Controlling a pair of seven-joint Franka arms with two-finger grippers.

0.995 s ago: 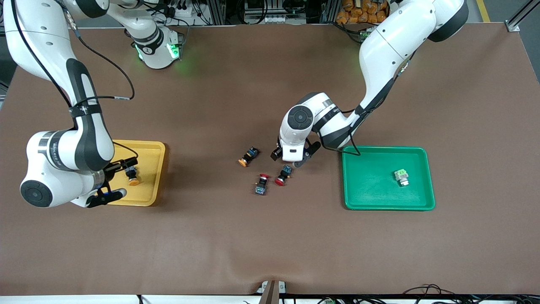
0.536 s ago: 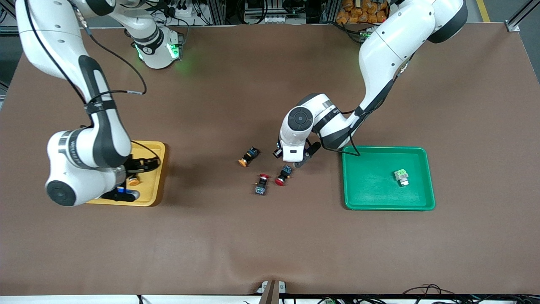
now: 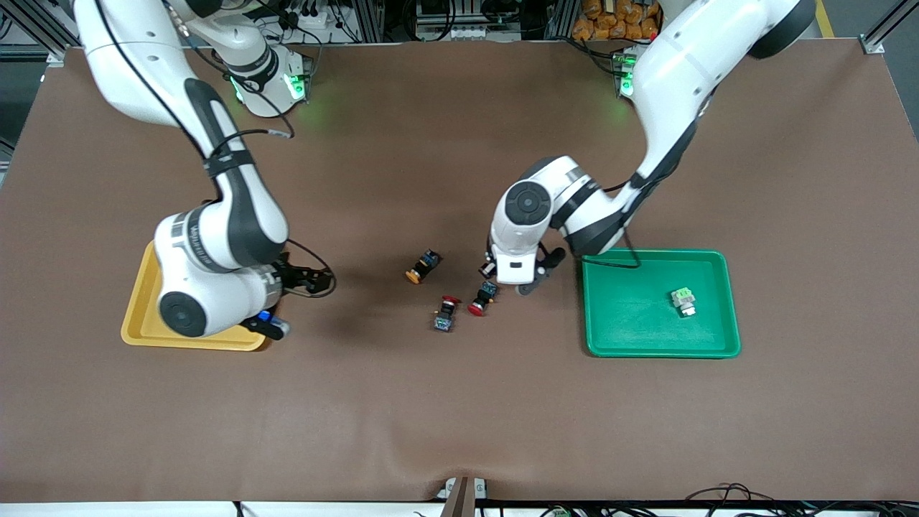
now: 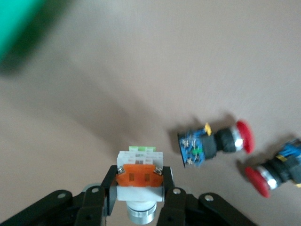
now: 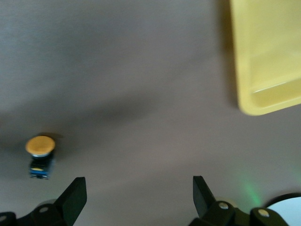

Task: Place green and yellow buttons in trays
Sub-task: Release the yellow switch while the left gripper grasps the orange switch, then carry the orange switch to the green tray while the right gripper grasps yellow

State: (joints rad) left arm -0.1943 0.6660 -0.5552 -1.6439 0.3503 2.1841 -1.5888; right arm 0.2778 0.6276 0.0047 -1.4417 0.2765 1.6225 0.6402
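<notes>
Left gripper (image 4: 140, 193): clamped on the orange-topped grey button (image 4: 139, 178), just beside the green tray (image 3: 632, 327), toward the right arm's end.
Green-topped grey button (image 3: 683, 301): in the green tray.
Right gripper (image 5: 136, 193): jaws wide, empty, beside the yellow tray (image 3: 143, 316).

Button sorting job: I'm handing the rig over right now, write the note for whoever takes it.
Left gripper: shut on the grey orange-topped button, low over the mat beside the two red-capped buttons.
Right gripper: open and not holding anything, just off the yellow tray, on the mat side.
Done: grey green-topped button lies in the green tray. The yellow tray's contents are hidden by the right arm.
Left: tray the held button; the black yellow-capped button lies on the mat.
</notes>
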